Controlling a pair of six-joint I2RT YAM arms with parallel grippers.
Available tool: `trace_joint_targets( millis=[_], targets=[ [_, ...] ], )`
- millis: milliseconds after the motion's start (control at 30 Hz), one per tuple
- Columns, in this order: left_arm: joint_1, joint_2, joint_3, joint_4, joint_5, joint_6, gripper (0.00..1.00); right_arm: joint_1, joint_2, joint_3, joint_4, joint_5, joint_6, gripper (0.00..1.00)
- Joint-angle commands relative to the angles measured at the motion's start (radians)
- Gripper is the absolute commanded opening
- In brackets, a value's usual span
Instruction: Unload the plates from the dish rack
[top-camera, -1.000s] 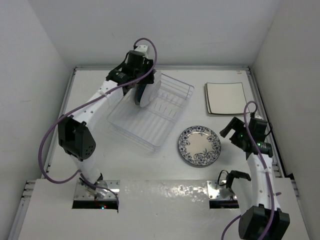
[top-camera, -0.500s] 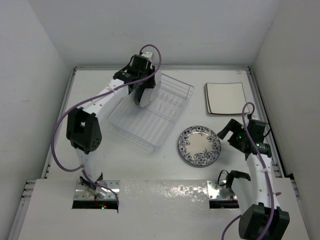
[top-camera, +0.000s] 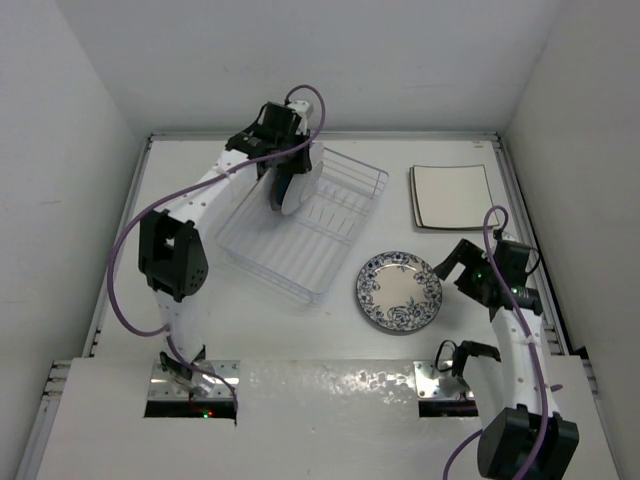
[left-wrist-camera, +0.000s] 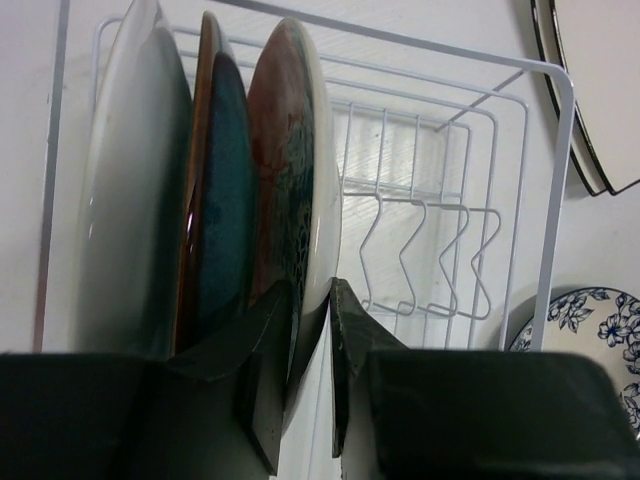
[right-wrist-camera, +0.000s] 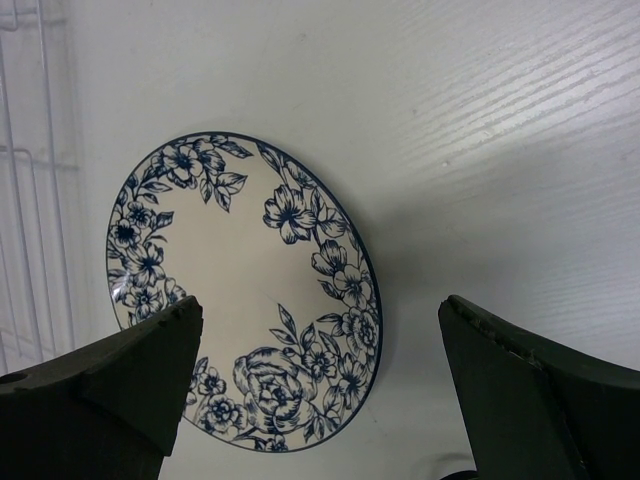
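The white wire dish rack (top-camera: 320, 215) holds three upright plates at its far left end. In the left wrist view they are a pale plate (left-wrist-camera: 130, 180), a dark brown-and-teal plate (left-wrist-camera: 215, 190) and the red-and-teal floral plate (left-wrist-camera: 290, 150). My left gripper (left-wrist-camera: 312, 335) is shut on the upper rim of the red-and-teal plate, which still stands in the rack (left-wrist-camera: 450, 210). From above, the gripper (top-camera: 306, 166) sits at the plates (top-camera: 300, 180). The blue floral plate (top-camera: 399, 290) lies flat on the table. My right gripper (right-wrist-camera: 320, 330) is open and empty above its right edge (right-wrist-camera: 250, 300).
Two stacked square cream plates (top-camera: 450, 195) lie at the back right, also in the left wrist view (left-wrist-camera: 600, 90). White walls enclose the table on the left, back and right. The rack's wire edge shows at the left of the right wrist view (right-wrist-camera: 30, 200).
The left arm's elbow has swung in toward the rack while its gripper stays at the upright plates. The right arm has barely moved.
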Motion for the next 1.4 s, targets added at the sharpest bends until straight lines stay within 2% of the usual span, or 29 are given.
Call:
trace_joint_targets(
  millis=[0,200,333,500,600,700,767,800,867,900,933,1000,1033,1067,1100,1133,1167,1200,1267,1333,1367],
  targets=[
    [0.008,0.001,0.151,0.000,0.069,0.024,0.00,0.000,-0.002,-0.002,0.040,-0.020,0.002,0.99],
    [0.008,0.021,0.355,-0.128,0.048,0.078,0.00,0.000,0.002,0.009,0.038,-0.037,0.014,0.99],
    [0.008,0.001,0.429,-0.146,0.052,0.095,0.00,0.000,0.005,0.026,0.028,-0.041,0.021,0.99],
    [0.008,-0.057,0.411,-0.087,0.176,0.090,0.00,0.000,-0.008,0.066,0.009,-0.026,0.036,0.99],
    [0.007,-0.095,0.362,-0.006,0.355,0.055,0.00,0.000,-0.010,0.101,-0.006,-0.027,0.056,0.99],
    [-0.010,-0.138,0.305,0.075,0.370,0.063,0.00,0.000,-0.030,0.146,-0.014,-0.034,0.090,0.99],
    [-0.070,-0.163,0.280,0.086,0.298,0.142,0.00,0.000,-0.036,0.195,-0.023,-0.050,0.114,0.99],
    [-0.141,-0.187,0.274,0.089,0.248,0.197,0.00,0.000,-0.036,0.213,-0.028,-0.063,0.120,0.99],
    [-0.235,-0.227,0.228,0.106,0.035,0.347,0.00,0.000,-0.031,0.282,-0.047,-0.096,0.136,0.99],
    [-0.322,-0.241,0.205,0.141,-0.039,0.394,0.00,0.000,-0.030,0.306,-0.058,-0.104,0.139,0.99],
    [-0.356,-0.256,0.150,0.166,-0.179,0.459,0.00,0.000,-0.021,0.358,-0.086,-0.110,0.140,0.99],
    [-0.459,-0.298,0.095,0.225,-0.279,0.530,0.00,0.000,-0.010,0.418,-0.123,-0.121,0.143,0.99],
    [-0.581,-0.357,-0.127,0.365,-0.539,0.726,0.00,0.000,0.002,0.514,-0.149,-0.180,0.154,0.99],
    [-0.582,-0.381,-0.129,0.423,-0.541,0.728,0.00,0.000,0.005,0.515,-0.149,-0.181,0.162,0.99],
    [-0.626,-0.401,-0.193,0.493,-0.610,0.789,0.00,0.000,0.011,0.535,-0.152,-0.208,0.166,0.99],
    [-0.697,-0.424,-0.268,0.561,-0.715,0.911,0.00,0.000,0.018,0.569,-0.150,-0.277,0.172,0.99],
    [-0.722,-0.440,-0.397,0.653,-0.751,0.966,0.00,0.000,0.027,0.578,-0.144,-0.315,0.180,0.99],
    [-0.748,-0.466,-0.445,0.755,-0.782,1.009,0.00,-0.002,0.030,0.587,-0.137,-0.355,0.201,0.99],
    [-0.802,-0.484,-0.540,0.795,-0.826,1.084,0.00,0.000,0.024,0.589,-0.094,-0.435,0.224,0.99],
    [-0.860,-0.511,-0.606,0.883,-0.859,1.170,0.00,0.000,0.002,0.548,-0.010,-0.484,0.289,0.99],
    [-0.883,-0.522,-0.687,0.945,-0.876,1.210,0.00,0.000,0.001,0.532,0.017,-0.530,0.310,0.99]
  ],
)
